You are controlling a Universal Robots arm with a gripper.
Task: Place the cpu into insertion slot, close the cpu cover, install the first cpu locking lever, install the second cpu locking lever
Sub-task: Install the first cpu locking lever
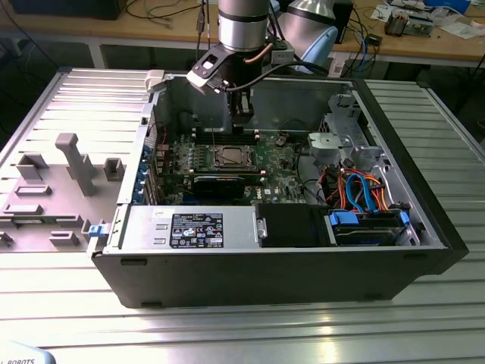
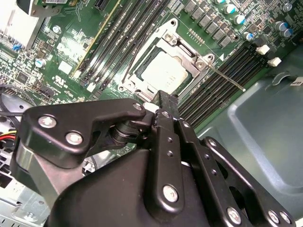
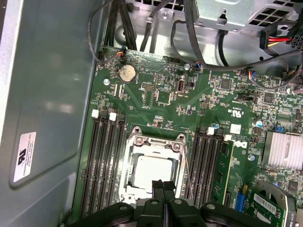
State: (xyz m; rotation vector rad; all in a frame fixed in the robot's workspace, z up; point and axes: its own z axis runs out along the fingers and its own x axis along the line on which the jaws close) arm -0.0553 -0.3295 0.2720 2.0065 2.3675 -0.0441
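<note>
Jaws on the black two-finger gripper (image 3: 163, 185) are pinched together on nothing, probably so the tip can work as a pusher, right at the edge of the thin square silvery cpu cover (image 3: 154, 141). Exterior view, left to right: grey plastic fixture tray (image 1: 53, 189), then open black computer case (image 1: 303, 277). Small flat silver-topped cpu (image 3: 152, 171) sits in the square metal-rimmed insertion slot (image 3: 129, 195) under the lowered cover; thin wire locking lever (image 2: 227, 78) juts free, looks unlatched.

Your arm (image 1: 244, 26) drops straight down with the wrist vertical. Your gripper (image 1: 242, 115) hangs above the cpu cover (image 3: 152, 143), over one edge and clear of it. In the first wrist view its fingers (image 3: 157, 188) press together, gripping nothing.
</note>
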